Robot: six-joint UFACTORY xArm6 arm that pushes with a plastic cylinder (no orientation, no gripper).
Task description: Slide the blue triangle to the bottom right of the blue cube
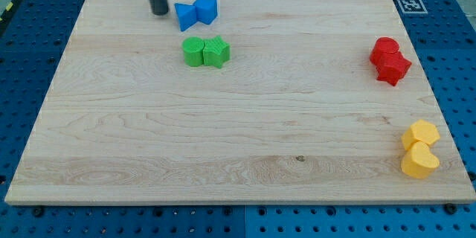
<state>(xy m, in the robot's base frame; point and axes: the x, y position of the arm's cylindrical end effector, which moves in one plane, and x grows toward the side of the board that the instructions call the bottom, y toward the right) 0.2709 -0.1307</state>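
Rod tip point(159, 13) bare, gripping nothing. Blue triangle point(185, 16) sits just right of it, touching blue cube point(207, 8) further right. Risk: pushing rightward shoves both together, or triangle slides down into green blocks point(206, 51) below-right.

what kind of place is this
Probably a robotics lab bench: a wooden board lies on a blue perforated table, with a printed marker tag at its corner, and my tip is beside the blue triangle.
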